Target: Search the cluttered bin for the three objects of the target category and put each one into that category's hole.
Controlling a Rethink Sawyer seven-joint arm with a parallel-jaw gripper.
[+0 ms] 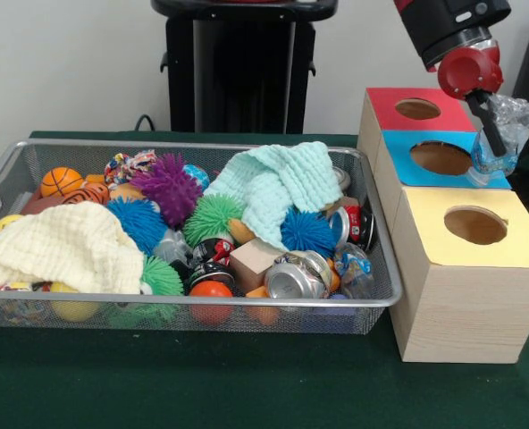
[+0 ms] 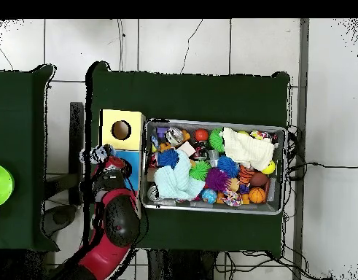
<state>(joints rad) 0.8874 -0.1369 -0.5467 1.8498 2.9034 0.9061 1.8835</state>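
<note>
Claw (image 1: 495,134) clamped on a crushed clear plastic bottle (image 1: 506,134), hanging just above the blue box (image 1: 407,170). That box's hole (image 1: 440,158) sits just beside and below the claw, toward the bin (image 1: 372,308). Judgement: center the bottle over the hole before letting go, or it could catch the rim.

Red and black arm (image 1: 452,31) with rounded red wrist

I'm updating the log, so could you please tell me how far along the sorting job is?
Nothing visibly finished: what the boxes hold can't be seen. In hand: the gripper holds a crushed clear plastic bottle over the blue box, not yet dropped in its hole. Left: the wire bin is crowded with cans, balls and cloths to search.
</note>
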